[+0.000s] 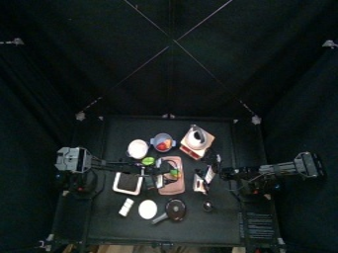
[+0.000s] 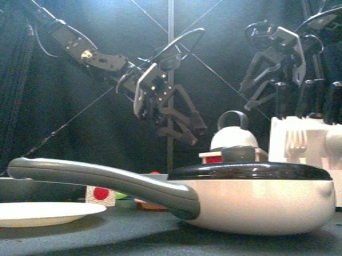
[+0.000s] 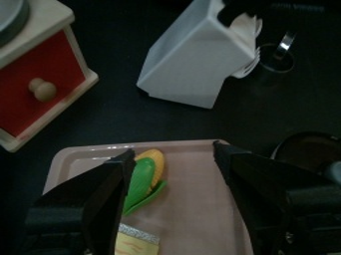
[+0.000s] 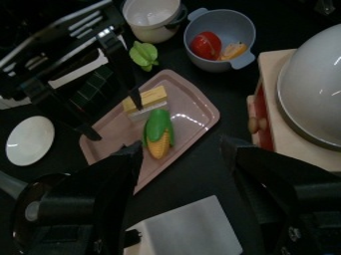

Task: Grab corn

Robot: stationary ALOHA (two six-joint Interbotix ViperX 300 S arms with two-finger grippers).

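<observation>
— Since it looks like a toy, how will the small yellow cob of corn in its green plastic husk (image 4: 158, 133) handle?

— Probably light and stiff. The surface seems smooth, so it could slip or roll if pinched at its tapered end. The safest hold is judged to be across the thick middle, the jaws closing on its two long sides.

— Where does it lie?

— Flat on the pale pink rectangular tray (image 4: 194, 108), near the tray's middle. A small yellow-and-white block (image 4: 148, 97) lies just beside it on the same tray. In the left wrist view the corn (image 3: 144, 181) shows between the jaws, close to one of them.

— And its look?

— Yellow kernels down one face, bright green leaves wrapping the rest, one end narrower than the other.

— What of the left gripper (image 3: 176, 189)?

— Its jaws stand spread wide, empty, over the tray with the cob below and between them. The right wrist view shows that same arm reaching in above the tray.

— The right gripper (image 4: 180, 204)?

— Also apart and holding nothing, hanging back from the tray beside a white dome-lidded object on a wooden box with a red drawer.
</observation>
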